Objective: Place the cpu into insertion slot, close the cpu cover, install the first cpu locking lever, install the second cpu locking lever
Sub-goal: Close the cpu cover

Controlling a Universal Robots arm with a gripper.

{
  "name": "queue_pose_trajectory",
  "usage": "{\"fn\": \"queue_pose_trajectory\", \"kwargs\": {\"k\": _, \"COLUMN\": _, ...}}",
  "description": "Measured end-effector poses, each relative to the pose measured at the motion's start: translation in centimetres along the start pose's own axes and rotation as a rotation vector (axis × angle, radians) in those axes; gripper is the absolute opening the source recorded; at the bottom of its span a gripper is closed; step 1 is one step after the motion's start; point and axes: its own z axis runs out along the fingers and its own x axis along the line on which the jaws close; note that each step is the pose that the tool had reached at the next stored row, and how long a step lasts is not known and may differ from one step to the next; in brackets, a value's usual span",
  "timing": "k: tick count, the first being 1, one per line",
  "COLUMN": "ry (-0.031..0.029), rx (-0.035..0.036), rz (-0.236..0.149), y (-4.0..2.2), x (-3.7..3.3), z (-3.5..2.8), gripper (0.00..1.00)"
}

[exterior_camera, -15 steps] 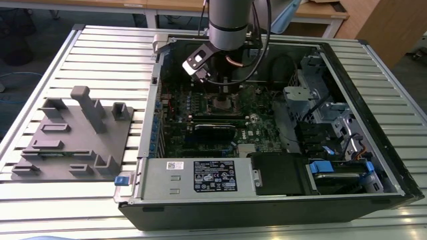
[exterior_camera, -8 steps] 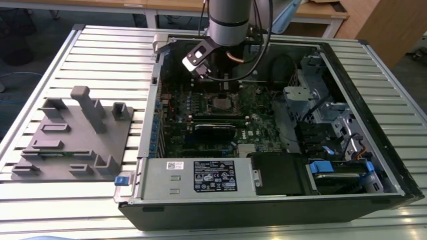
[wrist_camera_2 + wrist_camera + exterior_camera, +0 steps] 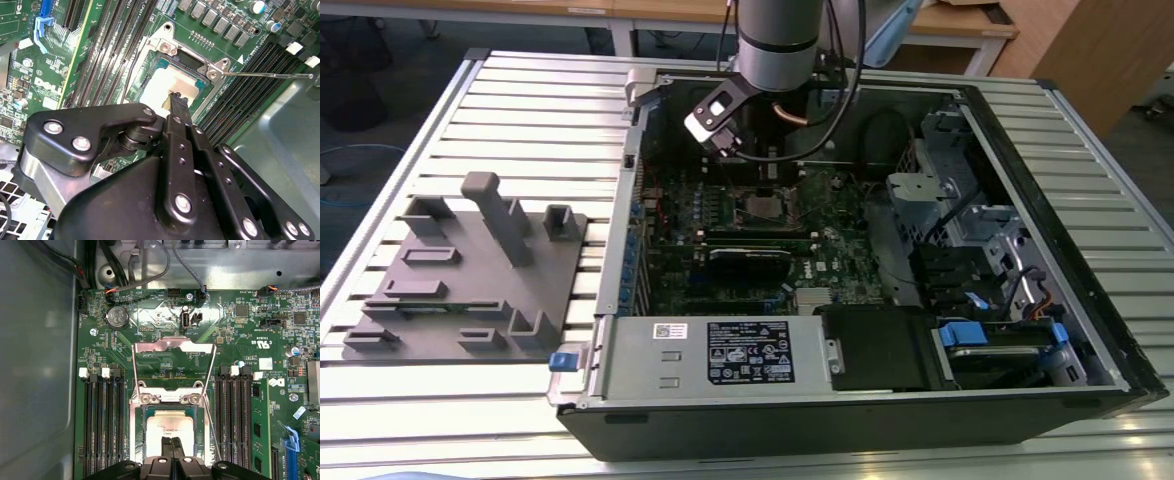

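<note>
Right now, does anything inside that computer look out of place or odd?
Nothing looks damaged. The cpu cover is swung up off the insertion slot, leaving the cpu bare, and a thin locking lever sticks out sideways over the memory slots. The pincer, shut, has its tips at the cpu.

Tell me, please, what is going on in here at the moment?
A robot arm is reaching into an open computer case and working at the motherboard's processor socket. Its claw is shut, with the tips right over the cpu, which lies in the insertion slot. The cpu cover stands flipped open, and a thin locking lever sticks out unlatched, so nothing is closed or locked yet.
</note>
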Motion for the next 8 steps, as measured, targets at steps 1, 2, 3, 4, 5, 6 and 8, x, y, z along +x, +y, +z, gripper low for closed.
{"fn": "queue_pose_trajectory", "kwargs": {"k": 1, "ry": 0.0, "rx": 0.0, "rz": 0.0, "y": 0.0, "x": 0.0, "z": -0.01, "gripper": 0.1}}
{"fn": "queue_pose_trajectory", "kwargs": {"k": 2, "ry": 0.0, "rx": 0.0, "rz": 0.0, "y": 0.0, "x": 0.0, "z": -0.01, "gripper": 0.1}}
{"fn": "queue_pose_trajectory", "kwargs": {"k": 3, "ry": 0.0, "rx": 0.0, "rz": 0.0, "y": 0.0, "x": 0.0, "z": -0.01, "gripper": 0.1}}
{"fn": "queue_pose_trajectory", "kwargs": {"k": 4, "ry": 0.0, "rx": 0.0, "rz": 0.0, "y": 0.0, "x": 0.0, "z": -0.02, "gripper": 0.1}}
{"fn": "queue_pose_trajectory", "kwargs": {"k": 5, "ry": -0.0001, "rx": 0.0, "rz": 0.0, "y": 0.0, "x": 0.0, "z": -0.02, "gripper": 0.1}}
{"fn": "queue_pose_trajectory", "kwargs": {"k": 6, "ry": -0.0001, "rx": 0.0, "rz": 0.0, "y": 0.0, "x": 0.0, "z": -0.02, "gripper": 0.1}}
{"fn": "queue_pose_trajectory", "kwargs": {"k": 8, "ry": -0.0001, "rx": 0.0, "rz": 0.0, "y": 0.0, "x": 0.0, "z": -0.02, "gripper": 0.1}}
